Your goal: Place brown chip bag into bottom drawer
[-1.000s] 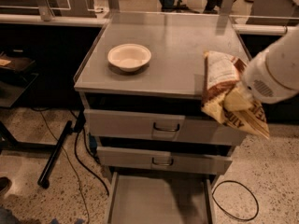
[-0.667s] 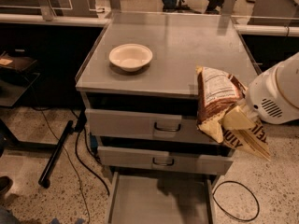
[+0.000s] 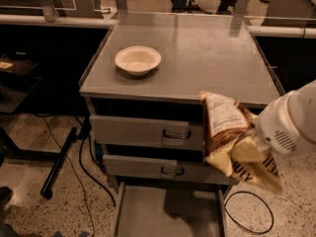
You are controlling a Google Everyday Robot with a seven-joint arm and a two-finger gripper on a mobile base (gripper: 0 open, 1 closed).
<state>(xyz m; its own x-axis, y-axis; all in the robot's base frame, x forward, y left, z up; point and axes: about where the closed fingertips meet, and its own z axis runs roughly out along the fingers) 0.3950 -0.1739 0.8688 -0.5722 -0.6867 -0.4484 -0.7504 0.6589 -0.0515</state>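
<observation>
- Grey metal cabinet (image 3: 207, 53) fills the middle of the camera view; its flat top carries only an off-white bowl (image 3: 138, 59), toward the top's left, well apart from everything else.
- At the cabinet's front right corner the bag (image 3: 222, 127) hangs in the air, tilted, its white-and-brown end up by the top's front edge and its yellow lettered end low and to the right.
- The gripper (image 3: 245, 151) sits on the bag's lower half, closed on it; the bag's folds cover most of the fingers, so how wide the jaws stand cannot be told.
- Behind it the white arm (image 3: 291, 122) comes in from the cabinet's right and is cut off by the picture's right edge.
- The bag covers the right ends of the top drawer (image 3: 143, 131) and the middle drawer (image 3: 143, 167); both handled fronts stick out a little from the cabinet.
- The bottom drawer (image 3: 148, 211) is pulled out at the cabinet's foot, floor bare, part shadowed; its front end is cut off by the lower edge.
- The bag is above the drawer's right wall, not inside it.
- On the floor right of the cabinet lies a looped cable (image 3: 272, 212); left of it a black stand leg (image 3: 59, 162) and thin wires.
- Open floor shows on both sides of the drawer.
</observation>
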